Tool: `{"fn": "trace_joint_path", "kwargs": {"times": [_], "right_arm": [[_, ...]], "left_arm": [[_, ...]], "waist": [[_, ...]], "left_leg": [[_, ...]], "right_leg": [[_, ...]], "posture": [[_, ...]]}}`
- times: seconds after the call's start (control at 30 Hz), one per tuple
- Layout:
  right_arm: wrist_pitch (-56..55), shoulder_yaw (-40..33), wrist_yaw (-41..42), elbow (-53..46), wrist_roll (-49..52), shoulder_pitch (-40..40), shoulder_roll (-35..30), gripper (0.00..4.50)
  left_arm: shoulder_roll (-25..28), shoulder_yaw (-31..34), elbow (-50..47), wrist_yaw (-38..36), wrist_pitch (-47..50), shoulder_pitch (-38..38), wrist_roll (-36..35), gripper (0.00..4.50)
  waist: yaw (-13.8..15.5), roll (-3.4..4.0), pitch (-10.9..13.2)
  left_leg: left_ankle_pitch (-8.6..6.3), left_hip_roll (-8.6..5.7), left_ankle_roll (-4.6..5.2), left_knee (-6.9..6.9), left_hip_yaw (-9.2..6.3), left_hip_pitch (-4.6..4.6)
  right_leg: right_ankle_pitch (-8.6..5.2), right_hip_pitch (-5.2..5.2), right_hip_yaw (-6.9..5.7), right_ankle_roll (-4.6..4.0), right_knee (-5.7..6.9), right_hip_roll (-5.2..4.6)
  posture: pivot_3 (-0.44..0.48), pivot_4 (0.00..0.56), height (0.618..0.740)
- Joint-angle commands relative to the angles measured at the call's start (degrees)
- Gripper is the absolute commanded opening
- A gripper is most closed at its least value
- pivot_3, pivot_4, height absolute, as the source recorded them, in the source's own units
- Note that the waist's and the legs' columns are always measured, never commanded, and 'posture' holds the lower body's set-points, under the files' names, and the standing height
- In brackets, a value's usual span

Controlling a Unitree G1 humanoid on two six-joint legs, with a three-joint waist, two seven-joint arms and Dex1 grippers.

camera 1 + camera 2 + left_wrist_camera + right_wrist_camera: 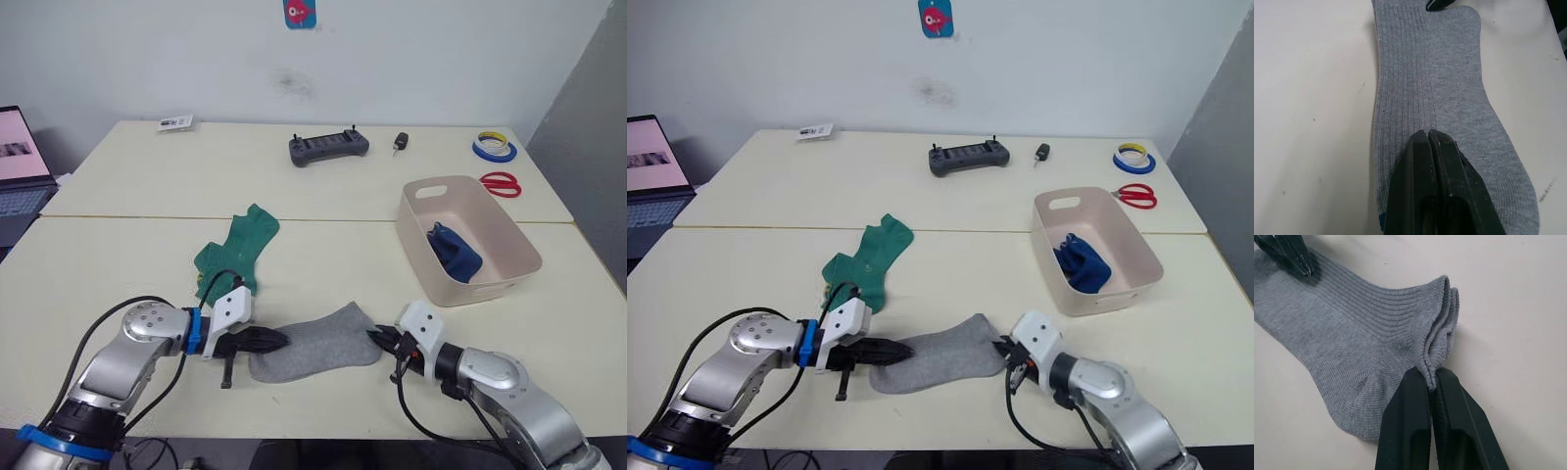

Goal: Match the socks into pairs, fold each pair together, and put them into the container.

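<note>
Nearest the camera, the left gripper has its two black fingers pressed together on the toe end of the grey socks; the left wrist view shows the fingertips meeting flat on the ribbed knit. The right gripper is pinched shut on the cuff end, where the right wrist view shows several layers of cuff bunched between its fingers, consistent with two socks stacked as one pair. The pair lies flat on the table at its near edge, stretched between the two grippers.

Handling judgement: the fabric is light, soft and limp, with no stiffness of its own. It will sag and fold wherever unsupported, and layers may slide apart unless both are clamped. The cuff and the toe are the sound holds for folding end to end.

Beyond the left gripper lie the green socks, overlapped in a loose heap. To the right stands the container, with dark blue socks already inside.

Limits of view: whether the left fingers catch both grey layers cannot be told. The count of green socks in the heap and of blue socks in the tub is unclear.
</note>
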Motion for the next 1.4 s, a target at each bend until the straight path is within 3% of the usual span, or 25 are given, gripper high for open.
{"fn": "trace_joint_path", "kwargs": {"times": [0.03, 0.27, 0.43, 0.73, 0.97, 1.17, 1.4], "right_arm": [[0.0, -2.1, 0.5, -1.2, 1.0, -0.5, -0.9, 0.0], [2.0, -3.1, 3.0, -4.1, 3.9, -2.5, -3.0, 0.0], [10.2, -3.3, 5.2, -8.9, 11.6, -6.6, -2.9, 0.0], [28.4, -0.1, -0.9, -6.4, 24.2, -17.2, 9.1, 0.0], [28.4, 4.7, -2.5, -0.7, 23.0, -18.9, 12.1, 0.0], [26.2, 6.5, -0.5, 1.7, 22.3, -20.3, 10.2, 0.0], [25.9, 8.1, 1.5, 3.9, 22.7, -22.9, 9.9, 0.0]], "left_arm": [[-1.0, -1.7, -0.2, 0.4, -0.4, -1.8, 1.4, 0.03], [-2.2, -4.5, 2.1, 1.5, -1.6, -2.9, 5.4, 0.03], [-2.5, -4.8, 3.5, 2.1, -2.2, -3.1, 6.6, 0.03], [-0.8, -4.9, 1.9, 1.1, -1.4, -1.2, 6.5, 0.03], [0.2, -1.7, 0.0, 1.8, 1.0, -0.9, 4.1, 0.03], [5.7, 1.3, -4.2, -1.2, 5.4, 1.0, 0.3, 0.03], [2.3, -2.7, -2.8, 3.6, 3.7, 2.6, 5.0, 0.03]], "waist": [[0.0, 0.0, 0.0], [-0.1, 0.0, 0.0], [-0.1, 0.01, 0.0], [-0.2, 0.02, 0.0], [-0.2, 0.02, 0.0], [-0.5, 0.05, 0.0], [-0.1, 0.07, 0.0]], "left_leg": [[0.0, 0.0, 0.0, 0.0, 0.0, 0.0], [0.0, 0.01, 0.0, 0.0, -0.02, 0.02], [0.0, 0.01, 0.0, 0.01, -0.01, 0.03], [0.0, 0.06, 0.0, 0.0, -0.05, 0.05], [0.0, 0.05, 0.0, 0.0, -0.05, 0.04], [0.0, 0.08, 0.0, -0.02, -0.06, 0.03], [0.0, 0.03, 0.01, 0.0, -0.04, 0.01]], "right_leg": [[0.0, 0.0, 0.01, 0.0, 0.01, 0.0], [0.0, -0.01, 0.0, 0.0, 0.03, 0.03], [0.0, 0.02, 0.02, 0.0, 0.04, 0.03], [0.01, 0.01, 0.02, -0.01, 0.06, -0.02], [0.0, -0.02, 0.02, -0.01, 0.05, -0.03], [0.0, -0.08, 0.01, -0.01, 0.08, -0.01], [0.0, -0.06, 0.01, 0.0, 0.05, -0.05]], "posture": [[0.0, 0.15, 0.74], [0.0, 0.15, 0.74], [0.0, 0.15, 0.74], [0.0, 0.15, 0.74], [0.0, 0.15, 0.74], [0.0, 0.15, 0.74], [0.0, 0.15, 0.74]]}}
